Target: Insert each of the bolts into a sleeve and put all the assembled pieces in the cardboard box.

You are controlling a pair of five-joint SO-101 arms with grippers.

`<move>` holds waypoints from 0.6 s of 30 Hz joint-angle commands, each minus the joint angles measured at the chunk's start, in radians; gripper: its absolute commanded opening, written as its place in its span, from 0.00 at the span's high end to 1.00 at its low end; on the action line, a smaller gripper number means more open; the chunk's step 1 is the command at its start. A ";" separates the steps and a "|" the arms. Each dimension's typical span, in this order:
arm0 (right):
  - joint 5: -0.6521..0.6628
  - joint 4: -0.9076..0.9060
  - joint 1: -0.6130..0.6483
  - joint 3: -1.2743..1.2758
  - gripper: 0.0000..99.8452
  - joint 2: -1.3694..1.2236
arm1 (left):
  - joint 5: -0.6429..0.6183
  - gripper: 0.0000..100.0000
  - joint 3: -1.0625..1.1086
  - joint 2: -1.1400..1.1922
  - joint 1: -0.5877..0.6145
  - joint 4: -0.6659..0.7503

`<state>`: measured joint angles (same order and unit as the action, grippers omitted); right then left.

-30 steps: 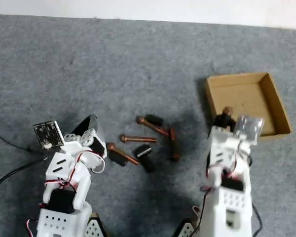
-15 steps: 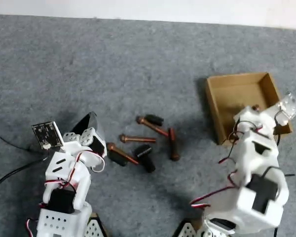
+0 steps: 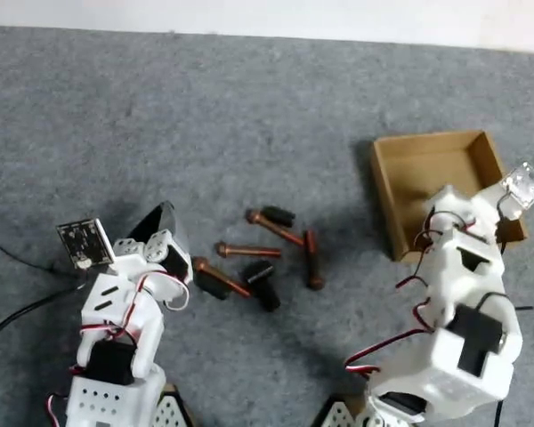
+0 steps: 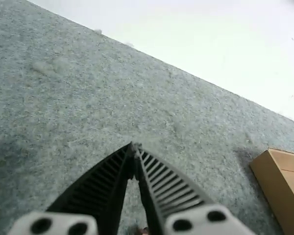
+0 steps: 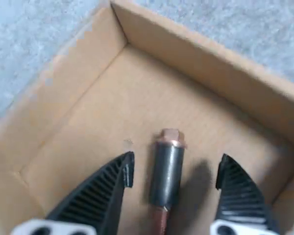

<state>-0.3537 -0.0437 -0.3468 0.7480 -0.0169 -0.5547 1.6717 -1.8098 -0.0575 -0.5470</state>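
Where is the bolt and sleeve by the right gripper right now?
In the right wrist view the sleeved bolt is inside the cardboard box, between the open jaws of the right gripper, touching neither.

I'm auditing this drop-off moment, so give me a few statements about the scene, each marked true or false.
1. The right tool is open above the cardboard box. True.
2. A sleeved bolt is inside the box, between the right tool's fingers and touching neither. True.
3. The left tool grips a bolt. False: it is shut on nothing, above the grey carpet.
4. Every bolt is in the box. False: loose bolts and sleeves lie on the carpet between the arms.
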 commanded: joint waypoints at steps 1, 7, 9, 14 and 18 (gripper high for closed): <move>-0.008 0.016 0.056 0.065 0.76 0.202 | 0.003 0.99 0.024 -0.012 0.001 0.026; 0.029 0.013 0.262 0.361 0.76 0.572 | 0.003 0.99 0.024 -0.012 0.001 0.026; 0.129 0.012 0.332 0.455 0.76 0.693 | 0.003 0.99 0.024 -0.012 0.001 0.026; 0.310 0.010 0.510 0.668 0.76 0.967 | 0.003 0.99 0.024 -0.012 0.001 0.026; 0.325 0.010 0.576 0.774 0.76 1.119 | 0.005 0.99 0.024 -0.012 0.001 0.026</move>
<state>-0.0514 -0.0437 0.1903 1.4876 0.9866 -0.5547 1.6717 -1.8098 -0.0575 -0.5470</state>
